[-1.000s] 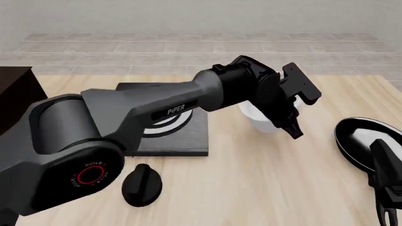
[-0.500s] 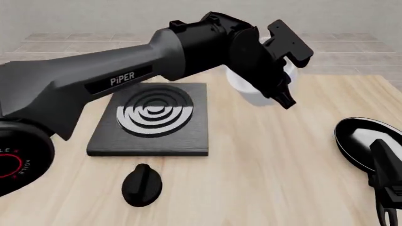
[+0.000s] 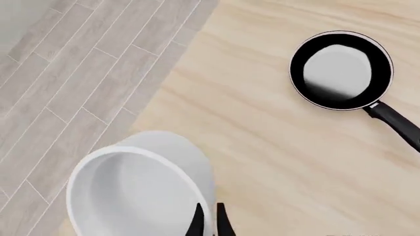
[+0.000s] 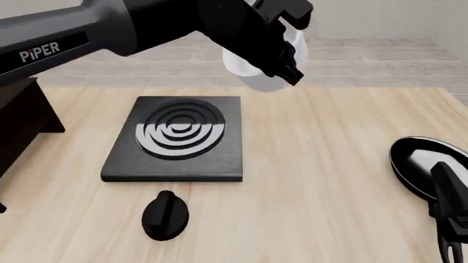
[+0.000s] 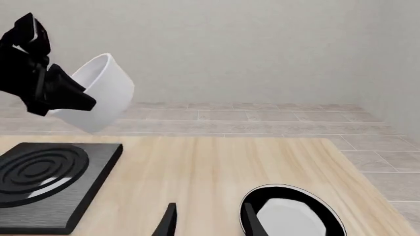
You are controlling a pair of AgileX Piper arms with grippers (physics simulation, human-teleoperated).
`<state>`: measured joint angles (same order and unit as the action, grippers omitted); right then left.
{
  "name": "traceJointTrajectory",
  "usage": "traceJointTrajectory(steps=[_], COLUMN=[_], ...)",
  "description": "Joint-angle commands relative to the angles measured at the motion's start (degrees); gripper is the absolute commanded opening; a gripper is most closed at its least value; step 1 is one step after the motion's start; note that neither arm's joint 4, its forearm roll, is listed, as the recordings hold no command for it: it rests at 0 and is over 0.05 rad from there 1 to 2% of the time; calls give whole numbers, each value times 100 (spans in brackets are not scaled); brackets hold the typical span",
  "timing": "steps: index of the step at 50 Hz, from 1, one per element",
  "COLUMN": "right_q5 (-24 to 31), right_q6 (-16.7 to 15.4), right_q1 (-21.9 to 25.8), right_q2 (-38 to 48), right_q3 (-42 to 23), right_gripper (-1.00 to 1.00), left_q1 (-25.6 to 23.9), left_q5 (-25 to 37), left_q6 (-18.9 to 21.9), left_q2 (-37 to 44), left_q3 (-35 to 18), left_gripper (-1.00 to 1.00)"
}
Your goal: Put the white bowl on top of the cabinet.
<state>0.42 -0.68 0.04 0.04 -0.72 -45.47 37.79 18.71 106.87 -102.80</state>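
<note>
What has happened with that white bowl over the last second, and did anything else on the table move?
The left gripper, shut on the white bowl, has lifted it off the table and carried it up, away and leftward, toward the cabinet; it now hangs tilted in the air. The stove plate, the knob, the frying pan and the right gripper stayed where they were.

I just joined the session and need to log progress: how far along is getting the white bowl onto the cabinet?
Pickup looks done: the left gripper is shut on the rim of the white bowl, which hangs tilted in the air above the table's far edge. In hand is the carry. Left: move it across to the cabinet at the table's left and set it on top. The right gripper rests open by the frying pan.
</note>
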Motion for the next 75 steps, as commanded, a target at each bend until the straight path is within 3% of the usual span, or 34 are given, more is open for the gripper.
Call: traceJointTrajectory(steps=[1, 13, 18, 30, 75], right_q5=[0, -1, 0, 0, 1], right_q6=[-1, 1, 0, 2, -1], right_q1=[-1, 1, 1, 0, 0], right_q2=[0, 0, 0, 0, 0], right_q3=[0, 0, 0, 0, 0], right_gripper=[100, 100, 100, 100, 100], left_q1=[359, 840, 995, 1364, 3221], left_q5=[-122, -75, -137, -321, -55], left_q6=[-86, -100, 76, 29, 624], left_q2=[-549, -864, -1017, -1369, -2259], left_q3=[351, 380, 730, 1228, 1949], left_gripper=[-100, -100, -100, -100, -100])
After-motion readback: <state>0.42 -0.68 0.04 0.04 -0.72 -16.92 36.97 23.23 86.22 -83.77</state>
